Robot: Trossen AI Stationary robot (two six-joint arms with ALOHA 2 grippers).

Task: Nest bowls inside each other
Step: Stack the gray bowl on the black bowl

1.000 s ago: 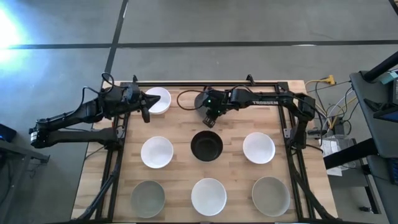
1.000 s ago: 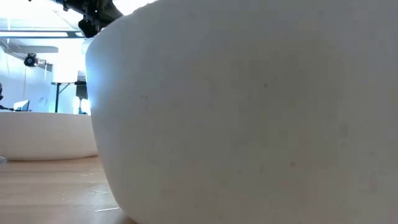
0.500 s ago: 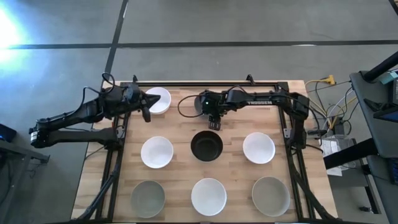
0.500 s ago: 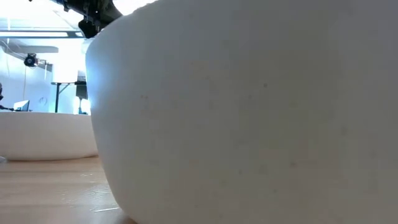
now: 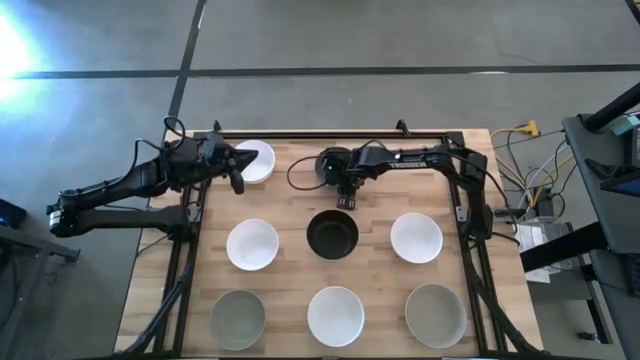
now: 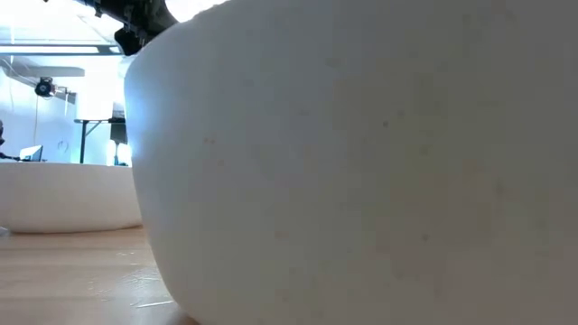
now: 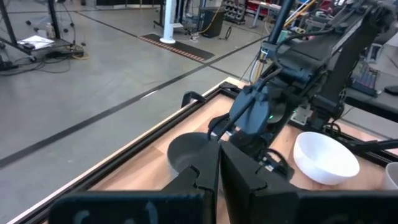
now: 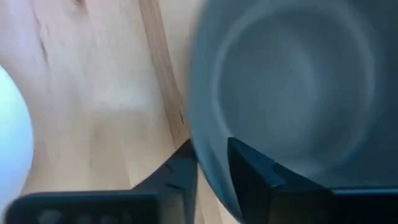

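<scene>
Several round bowls stand on the wooden table (image 5: 290, 200): a white one (image 5: 256, 160) and a dark grey one (image 5: 331, 165) at the far edge, a black one (image 5: 332, 234) between two white ones in the middle row, and two grey-green ones beside a white one in the near row. My right gripper (image 5: 345, 197) is closing on the dark grey bowl (image 8: 292, 87) at its near side. My left gripper (image 5: 237, 182) is shut and empty by the far-left white bowl's left side; its fingers show closed in the left wrist view (image 7: 219, 163). My right gripper straddles the dark grey bowl's rim (image 8: 211, 143) on its near side. One finger (image 8: 249, 168) is inside the bowl and the other (image 8: 181, 171) is outside. The fingers come from above, pointing down. Whether the bowl is off the table, I cannot tell.
The low view is filled by the wall of a white bowl (image 6: 361, 162), with another white bowl (image 6: 63, 194) behind it at the left. A black frame rail (image 5: 330, 134) runs along the far edge. Bare wood lies between the rows of bowls.
My right gripper has shifted slightly toward the table's right and near edges at the dark grey bowl's near rim, and its wrist has turned. My left arm has kept still.
</scene>
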